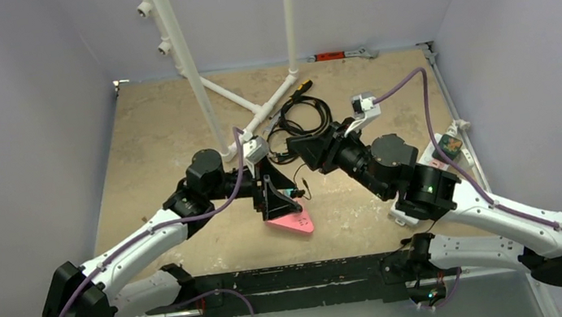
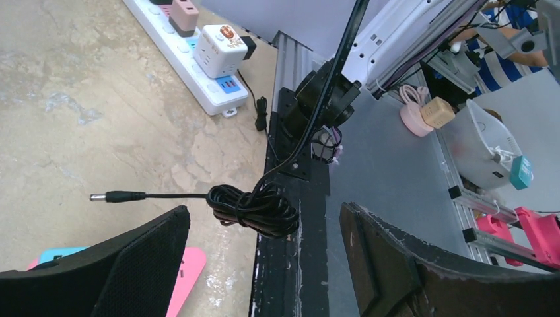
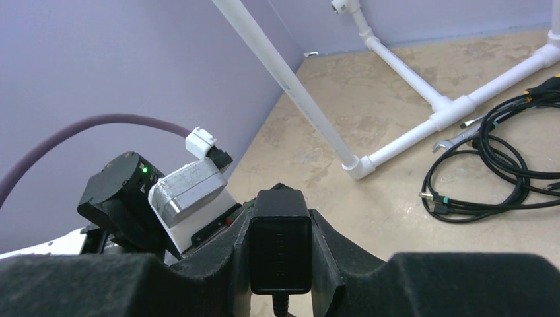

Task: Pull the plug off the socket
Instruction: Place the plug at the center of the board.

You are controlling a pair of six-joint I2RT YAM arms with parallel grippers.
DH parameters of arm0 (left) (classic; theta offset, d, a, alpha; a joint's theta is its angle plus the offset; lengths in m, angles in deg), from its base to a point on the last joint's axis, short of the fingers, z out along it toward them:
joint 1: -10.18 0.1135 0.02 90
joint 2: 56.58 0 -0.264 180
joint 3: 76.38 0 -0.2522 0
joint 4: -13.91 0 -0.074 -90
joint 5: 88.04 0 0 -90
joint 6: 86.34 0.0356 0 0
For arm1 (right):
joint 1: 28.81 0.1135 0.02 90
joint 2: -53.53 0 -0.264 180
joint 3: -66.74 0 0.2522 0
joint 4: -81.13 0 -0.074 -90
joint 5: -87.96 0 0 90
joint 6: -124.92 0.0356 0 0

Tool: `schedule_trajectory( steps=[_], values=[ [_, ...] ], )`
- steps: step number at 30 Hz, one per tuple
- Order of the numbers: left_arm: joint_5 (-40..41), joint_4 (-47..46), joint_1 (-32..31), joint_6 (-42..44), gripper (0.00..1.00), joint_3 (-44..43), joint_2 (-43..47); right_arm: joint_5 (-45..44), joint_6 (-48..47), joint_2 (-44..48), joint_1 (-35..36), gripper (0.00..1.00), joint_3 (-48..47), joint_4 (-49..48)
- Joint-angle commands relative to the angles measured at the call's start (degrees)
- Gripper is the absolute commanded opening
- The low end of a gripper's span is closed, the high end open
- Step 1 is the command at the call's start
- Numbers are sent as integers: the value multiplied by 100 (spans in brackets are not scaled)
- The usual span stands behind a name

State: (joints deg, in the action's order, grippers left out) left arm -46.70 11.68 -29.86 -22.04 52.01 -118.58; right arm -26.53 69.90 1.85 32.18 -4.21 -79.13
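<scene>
My right gripper (image 3: 280, 231) is shut on a black plug adapter (image 3: 280, 251) and holds it in the air above the middle of the table; in the top view this gripper (image 1: 299, 152) is far from the socket. The socket is a white power strip (image 1: 451, 151) at the table's right edge. It also shows in the left wrist view (image 2: 198, 72), with a white cube adapter (image 2: 220, 49) and a pink plug (image 2: 183, 14) in it. The plug's coiled black cable (image 2: 254, 210) and barrel connector (image 2: 111, 196) hang before my left gripper (image 2: 264, 264), which is open and empty.
A pink flat object (image 1: 292, 224) lies under my left gripper (image 1: 273, 200). A white PVC pipe frame (image 1: 256, 117) stands at the back, with loose black cables (image 1: 305, 118) and a wrench (image 3: 455, 139) beside it. A black rail (image 1: 293, 276) runs along the near edge.
</scene>
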Motion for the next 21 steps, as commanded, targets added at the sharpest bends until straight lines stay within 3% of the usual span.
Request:
schedule_trajectory(
  steps=[1,7,12,18,21],
  values=[
    [262,-288,-51,131,83,44,213,58,135,79,-26,0,12,-425],
    [827,-621,-54,50,83,57,421,178,162,-14,-26,0,70,-423],
    [711,-1133,-53,-286,82,36,233,221,248,-103,-26,0,182,-425],
    [342,-1260,-49,-442,62,-27,-35,246,294,-176,-26,0,295,-551],
    [188,-1226,-51,-438,45,-47,-91,182,317,-243,-26,0,299,-514]
  ],
)
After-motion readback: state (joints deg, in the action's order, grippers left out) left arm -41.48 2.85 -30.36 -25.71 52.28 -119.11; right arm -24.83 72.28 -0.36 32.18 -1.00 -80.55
